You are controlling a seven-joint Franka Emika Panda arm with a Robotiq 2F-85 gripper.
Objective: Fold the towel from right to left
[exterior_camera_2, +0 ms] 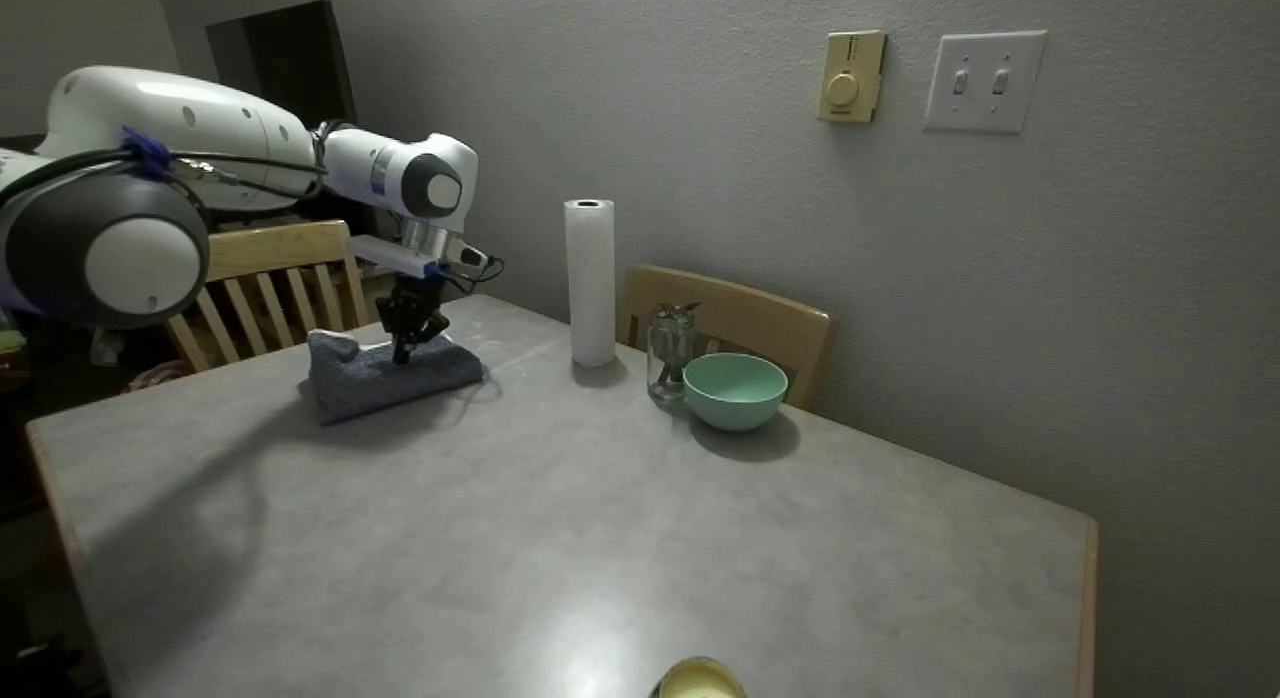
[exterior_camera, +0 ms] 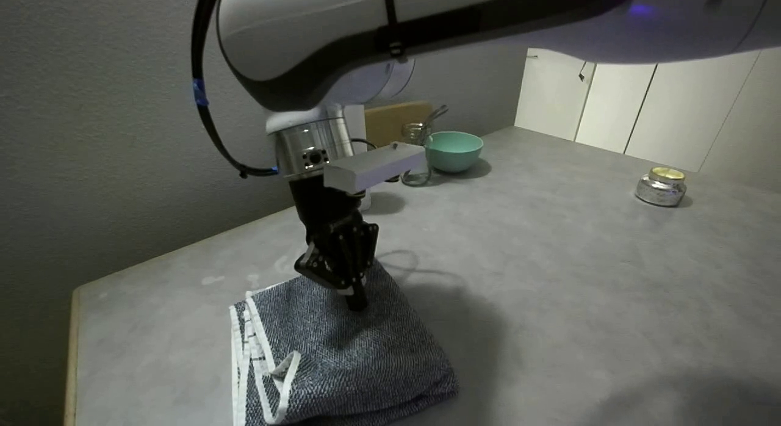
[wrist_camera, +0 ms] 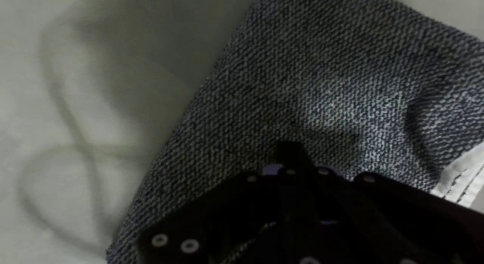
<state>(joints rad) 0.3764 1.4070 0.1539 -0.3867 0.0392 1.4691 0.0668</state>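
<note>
The dark grey towel (exterior_camera: 366, 353) lies folded over itself on the table, with white-edged layers at one side and a curled white-hemmed corner. It also shows in an exterior view (exterior_camera_2: 400, 376) and fills much of the wrist view (wrist_camera: 302, 86), where a white hem (wrist_camera: 463, 177) shows at the right. My gripper (exterior_camera: 357, 299) points down at the towel's upper layer, its tips at or just above the cloth. In the wrist view the gripper's fingertips (wrist_camera: 291, 150) are together, with no cloth seen between them. It also shows in an exterior view (exterior_camera_2: 402, 354).
A white paper towel roll (exterior_camera_2: 591, 288), a glass jar with utensils (exterior_camera_2: 668, 353) and a green bowl (exterior_camera_2: 735, 390) stand along the wall side of the table. A silver jar with a yellow top (exterior_camera: 661, 187) stands farther off. Chairs (exterior_camera_2: 275, 278) stand at the table edges.
</note>
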